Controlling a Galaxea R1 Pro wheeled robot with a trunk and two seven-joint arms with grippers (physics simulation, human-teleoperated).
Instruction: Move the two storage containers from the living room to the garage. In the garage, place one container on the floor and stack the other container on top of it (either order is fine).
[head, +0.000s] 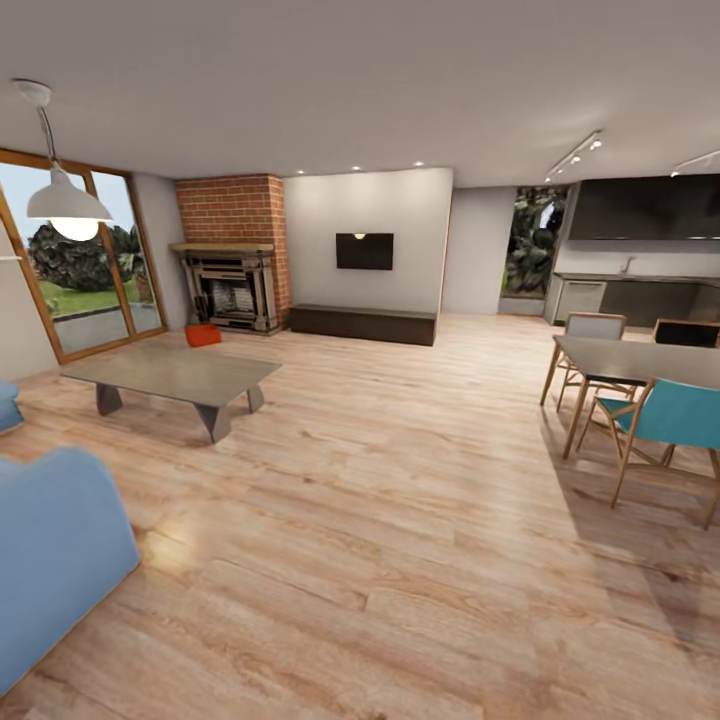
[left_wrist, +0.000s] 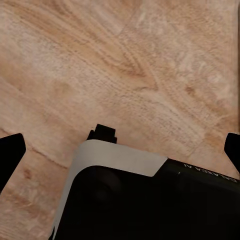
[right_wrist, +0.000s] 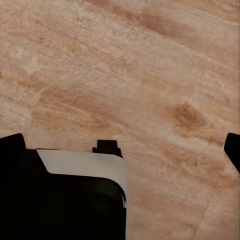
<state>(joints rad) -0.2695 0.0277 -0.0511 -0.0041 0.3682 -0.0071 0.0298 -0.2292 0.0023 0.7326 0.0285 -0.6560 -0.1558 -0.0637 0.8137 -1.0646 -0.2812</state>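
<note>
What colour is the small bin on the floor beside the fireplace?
Orange-red storage container, best seen in the head view.

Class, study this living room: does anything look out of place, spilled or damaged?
Only one thing: an orange-red plastic bin sits on the light wood plank floor beside the dark fireplace, an odd spot. Nothing looks spilled or damaged.

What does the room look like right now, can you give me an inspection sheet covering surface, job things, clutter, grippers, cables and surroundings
Surface: light wood plank floor, bare under both wrist cameras.
Job's things: one orange-red storage container on the floor in front of the fireplace, beyond the low table; a second one not made out.
Clutter: blue seat near left; dining table with chairs, one teal chair, at right.
Grippers: left gripper and right gripper open, fingers spread at the picture edges, holding nothing.
Cables: nothing seen.
Surroundings: brick chimney, wall TV, long dark bench, glass doors, kitchen counter.
</note>
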